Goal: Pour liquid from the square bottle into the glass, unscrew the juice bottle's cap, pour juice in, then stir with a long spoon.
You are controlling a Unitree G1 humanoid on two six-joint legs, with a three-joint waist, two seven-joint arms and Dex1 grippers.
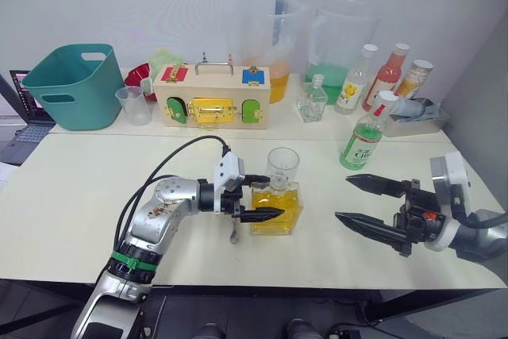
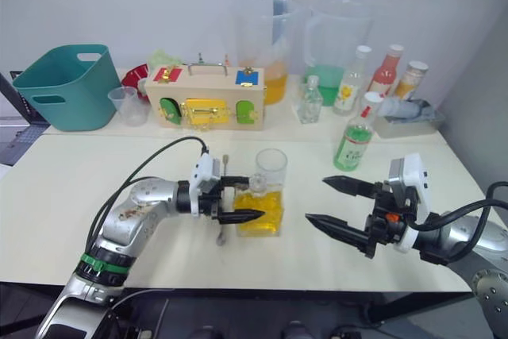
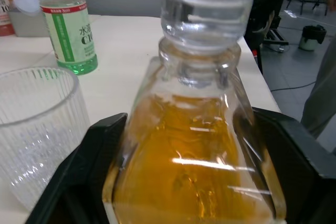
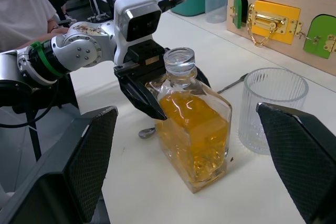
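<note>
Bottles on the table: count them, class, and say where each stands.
5. The square bottle sits between the left gripper's jaws; the juice bottle stands alone at right; three more line the back. The small glass flask is not counted.

Teal bin (image 1: 67,85) stood at table's (image 1: 71,196) far left, laptop (image 1: 22,125) beside it; clear measuring cup (image 1: 135,104) next, then wooden latch box (image 1: 212,97); two large pitchers (image 1: 333,53) behind; small glass bottle (image 1: 313,99), white-labelled bottle (image 1: 355,79), red bottle (image 1: 386,77) at right
</note>
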